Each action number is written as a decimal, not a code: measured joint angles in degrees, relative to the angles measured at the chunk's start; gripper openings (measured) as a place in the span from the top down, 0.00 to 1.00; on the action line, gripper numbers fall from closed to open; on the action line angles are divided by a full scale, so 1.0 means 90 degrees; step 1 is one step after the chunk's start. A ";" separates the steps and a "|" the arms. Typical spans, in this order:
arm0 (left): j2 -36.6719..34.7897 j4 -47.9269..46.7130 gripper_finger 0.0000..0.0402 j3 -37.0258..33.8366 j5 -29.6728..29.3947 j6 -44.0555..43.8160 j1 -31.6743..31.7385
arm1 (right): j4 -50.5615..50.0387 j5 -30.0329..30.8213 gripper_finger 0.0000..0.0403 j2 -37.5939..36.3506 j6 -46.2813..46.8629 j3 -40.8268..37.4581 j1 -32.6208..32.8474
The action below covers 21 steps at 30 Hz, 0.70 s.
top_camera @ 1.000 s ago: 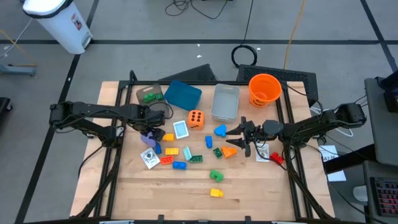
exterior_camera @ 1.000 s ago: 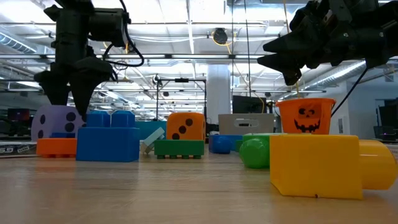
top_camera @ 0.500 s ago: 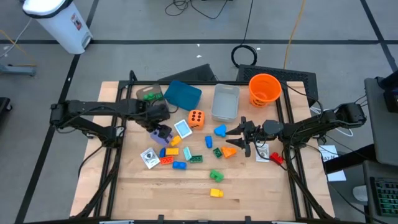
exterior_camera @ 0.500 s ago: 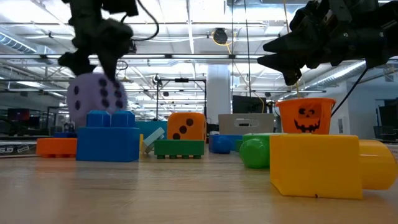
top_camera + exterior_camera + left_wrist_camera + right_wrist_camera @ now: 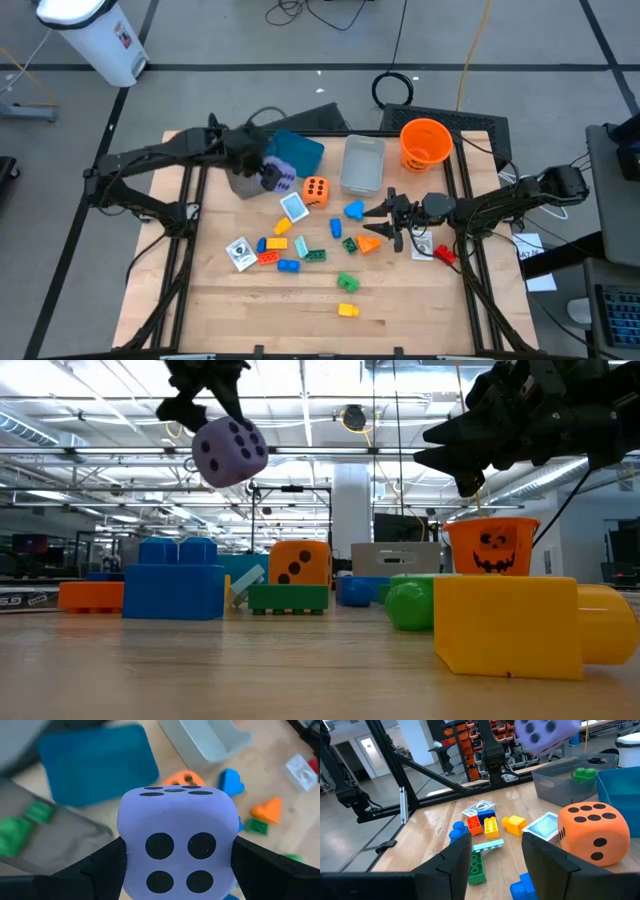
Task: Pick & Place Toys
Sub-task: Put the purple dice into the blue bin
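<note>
Purple foam-looking die (image 5: 278, 176) is held in the left gripper (image 5: 175, 865), fingers clamped on two opposite flat faces, lifted clear of the table (image 5: 420, 300) over the near edge of the teal box (image 5: 296, 150). In the low view the die (image 5: 229, 452) hangs well above the bricks. It looks light and a bit squashy, probably not slippery; opposite flat faces are the right hold, corners would roll out.

Right gripper (image 5: 390, 222) hovers well above the orange brick (image 5: 368, 243) near the blue brick (image 5: 354, 210), fingers partly apart, nothing between them in its wrist view.

The small plastic bricks look hard and light, best pinched across the short sides. Cards (image 5: 292, 208) lie flat and thin, hard to get under.

Containers:
- dark grey tray (image 5: 232, 152) at far left has green bricks (image 5: 20, 822) in it
- teal box: cannot tell what, if anything, is inside
- light grey bin (image 5: 362, 163) looks to hold nothing
- orange bucket (image 5: 425, 141) upright at far right, inside not readable

Orange die (image 5: 315, 190) sits on the table between the teal box and the bin. The other toys lie scattered mid-table.
</note>
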 joint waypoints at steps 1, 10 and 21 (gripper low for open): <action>0.0069 0.0005 0.23 0.0108 -0.0059 0.0177 0.0090 | 0.0002 0.0000 0.59 0.0000 0.0001 0.0000 -0.0001; 0.1253 0.0001 0.23 0.0663 -0.0025 0.1419 0.1292 | 0.0003 0.0001 0.59 0.0000 -0.0001 0.0000 0.0001; 0.2683 0.0003 0.22 0.1306 0.0097 0.2171 0.2569 | 0.0001 0.0000 0.59 0.0000 0.0001 0.0000 0.0000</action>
